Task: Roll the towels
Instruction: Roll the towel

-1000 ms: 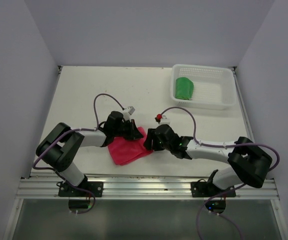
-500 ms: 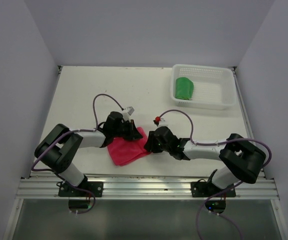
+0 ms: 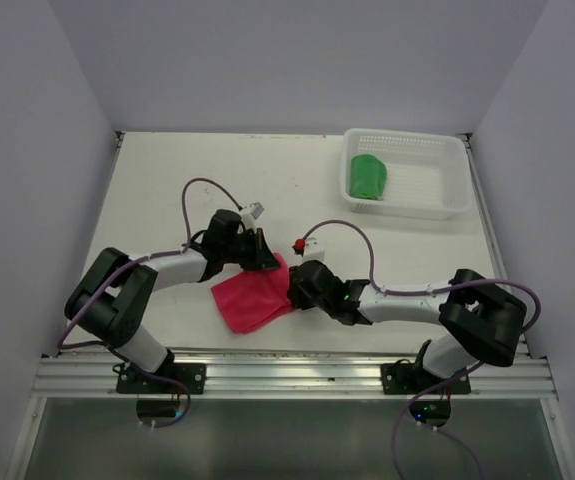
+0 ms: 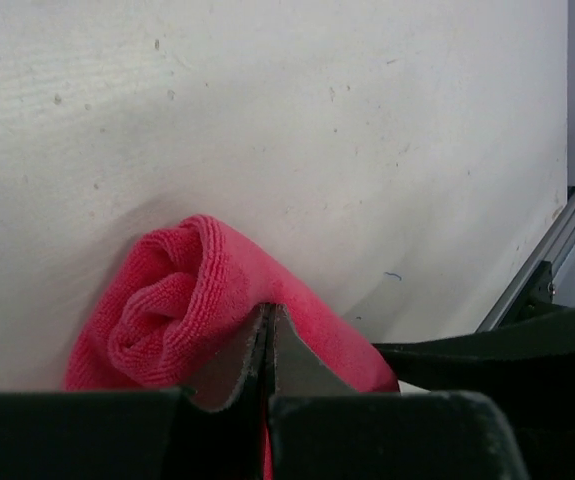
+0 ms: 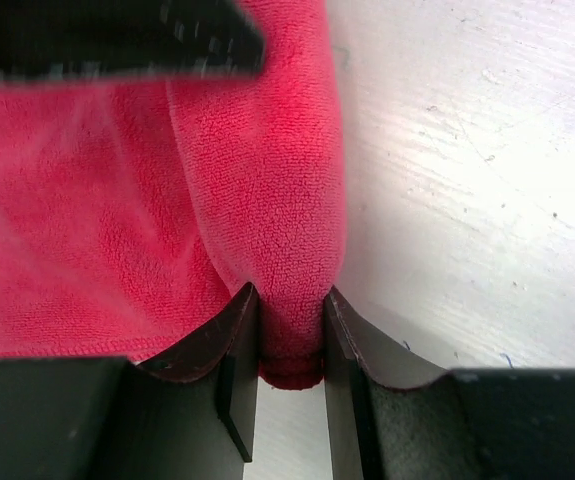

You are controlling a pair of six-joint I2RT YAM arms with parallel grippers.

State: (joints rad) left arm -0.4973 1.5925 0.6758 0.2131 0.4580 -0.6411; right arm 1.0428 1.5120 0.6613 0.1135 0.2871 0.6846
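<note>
The pink-red towel (image 3: pixel 250 300) lies on the table in front of both arms, partly rolled at its far edge, and the rolled end (image 4: pixel 162 305) shows in the left wrist view. My left gripper (image 3: pixel 265 258) is at the towel's far corner, jaws pressed together with no cloth showing between them. At the towel's right edge, my right gripper (image 3: pixel 295 290) is shut on a thick fold of the pink-red towel (image 5: pixel 267 200), the fold squeezed between the fingers (image 5: pixel 290 325). The green towel (image 3: pixel 369 177) lies rolled in the basket.
A white mesh basket (image 3: pixel 437 208) stands at the far right of the table. The left gripper's black body (image 5: pixel 117 35) is just beyond the right gripper's fingers. A metal rail (image 3: pixel 287 372) runs along the near edge. Grey walls enclose the table.
The right gripper has closed on the towel's right edge. Both grippers and the towel have shifted a little to the left.
</note>
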